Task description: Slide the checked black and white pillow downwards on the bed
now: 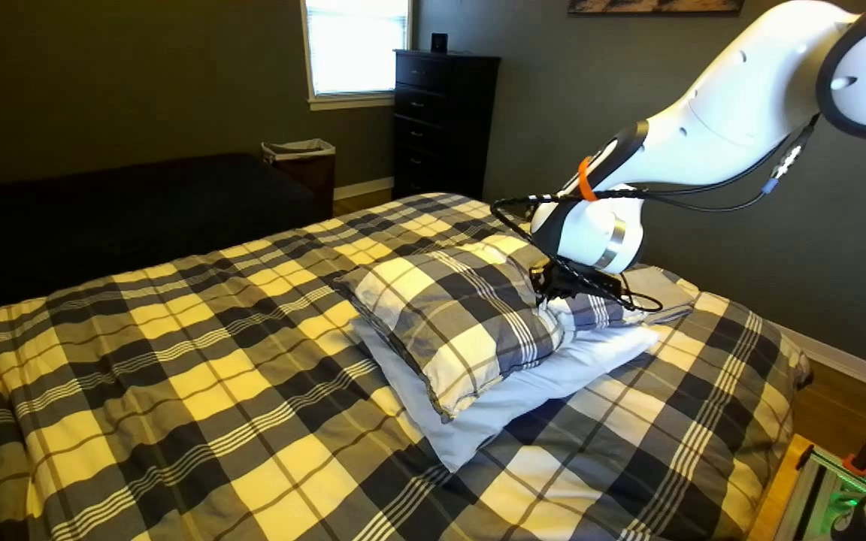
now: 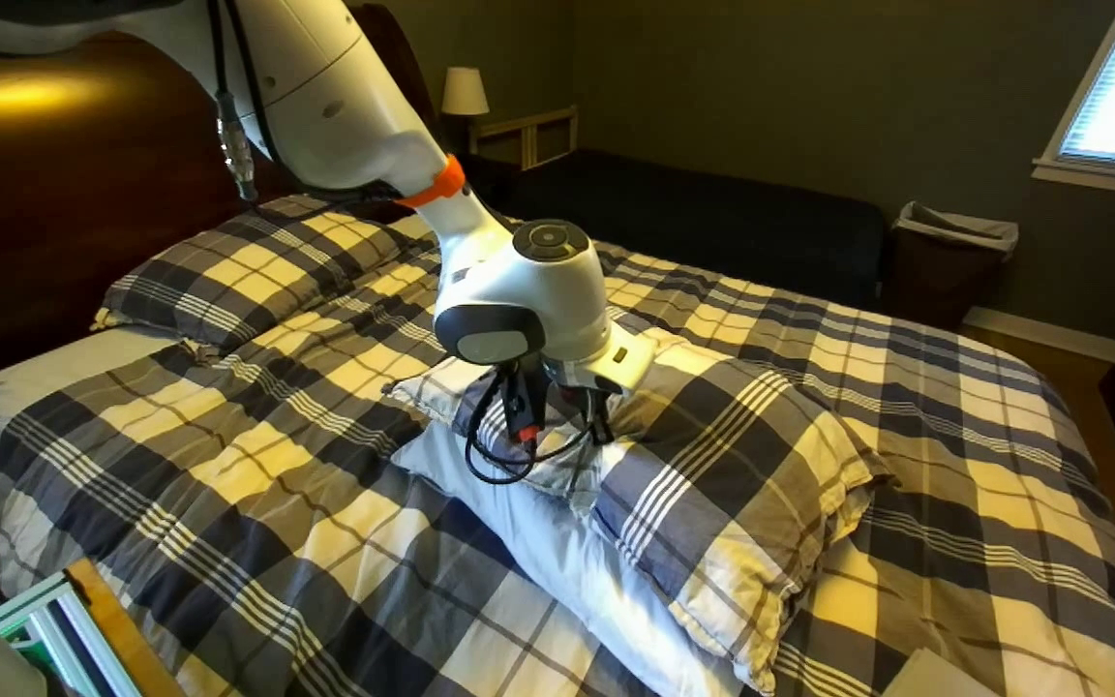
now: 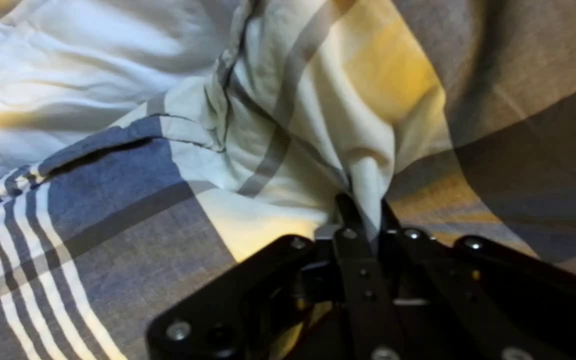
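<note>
In the wrist view, the tool (image 3: 365,204) is closed on a gathered fold of the black-and-white plaid pillow (image 3: 273,160), the cloth bunched into creases where it enters the grip. A white pillow (image 3: 83,65) shows beyond the plaid one's seamed edge.

In an exterior view, the black-and-white plaid pillow (image 1: 440,315) rests on top of the white pillow, whose margin sticks out beneath; both lie on the bed (image 1: 200,391). The plaid one is dented beside the tool.

In an exterior view, a second plaid pillow (image 2: 257,271) lies by the wooden headboard (image 2: 25,213), well apart from the gripped one, and a stretch of comforter (image 2: 1003,465) runs between the latter and the bed's end on the right. Taking that end as the foot, the grasp looks done and the pillow sits partway down; how much sliding is complete the views do not tell. What remains, it seems, is a further pull footward, if more is wanted, then release.
</note>
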`<action>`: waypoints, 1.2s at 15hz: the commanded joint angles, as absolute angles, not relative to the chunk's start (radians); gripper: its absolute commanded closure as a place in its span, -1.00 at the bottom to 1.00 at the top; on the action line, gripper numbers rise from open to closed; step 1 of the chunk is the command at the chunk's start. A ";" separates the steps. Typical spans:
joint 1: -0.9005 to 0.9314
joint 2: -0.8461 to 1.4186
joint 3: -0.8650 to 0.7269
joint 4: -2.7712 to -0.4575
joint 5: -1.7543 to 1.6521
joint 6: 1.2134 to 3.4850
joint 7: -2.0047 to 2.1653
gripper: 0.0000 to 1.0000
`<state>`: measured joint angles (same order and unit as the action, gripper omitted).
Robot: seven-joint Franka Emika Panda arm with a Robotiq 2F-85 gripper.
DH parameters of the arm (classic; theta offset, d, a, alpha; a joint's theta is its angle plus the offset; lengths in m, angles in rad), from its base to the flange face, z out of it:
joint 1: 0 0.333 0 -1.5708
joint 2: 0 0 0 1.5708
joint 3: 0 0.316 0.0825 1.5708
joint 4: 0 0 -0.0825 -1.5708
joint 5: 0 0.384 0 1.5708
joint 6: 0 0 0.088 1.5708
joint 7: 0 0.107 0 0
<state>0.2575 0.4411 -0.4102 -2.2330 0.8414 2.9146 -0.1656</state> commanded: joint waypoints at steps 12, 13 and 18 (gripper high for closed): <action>-0.092 0.030 -0.287 -2.517 0.173 2.586 -0.061 0.97; -0.105 0.002 -0.281 -2.527 0.156 2.555 -0.062 0.97; -0.149 -0.135 -0.257 -2.567 0.116 2.390 -0.029 0.97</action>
<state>-0.1049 -0.0036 -0.2768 -2.4986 0.1732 2.5002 -0.0798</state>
